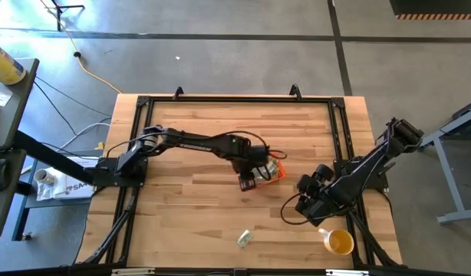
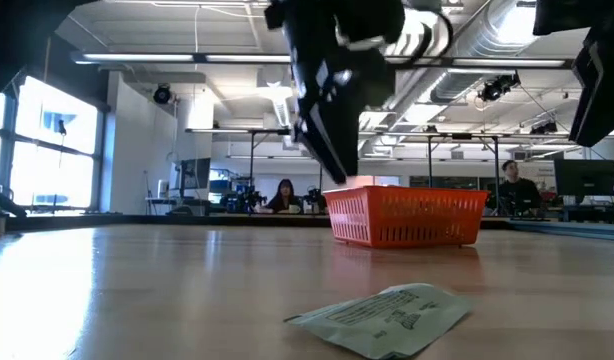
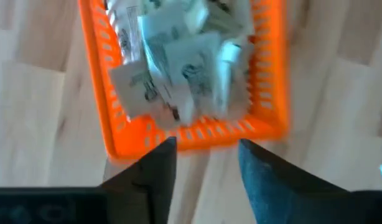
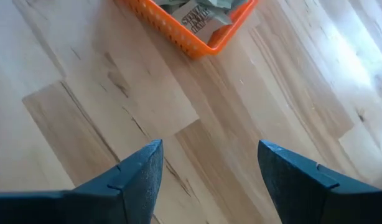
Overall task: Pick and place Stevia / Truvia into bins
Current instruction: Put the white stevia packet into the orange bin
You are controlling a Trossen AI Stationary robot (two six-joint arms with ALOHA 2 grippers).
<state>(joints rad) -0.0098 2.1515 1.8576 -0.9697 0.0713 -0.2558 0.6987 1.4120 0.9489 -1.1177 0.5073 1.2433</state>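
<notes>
Stevia packets [image 3: 178,62]: a heap already in the orange bin [image 3: 197,134] at mid-bench. One stray packet [image 1: 245,238] remains near the front edge. Left gripper [image 3: 203,168]: over the bin's rim, fingers parted, empty. Right gripper [image 4: 206,180]: open, waiting toward the bench's right side.

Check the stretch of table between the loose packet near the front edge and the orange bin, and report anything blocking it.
Nothing visible blocks it. Bare wood lies between the loose packet and the orange bin. The left claw hovers open above the bin's near side; the yellow-and-white cup stands off to one side.
</notes>
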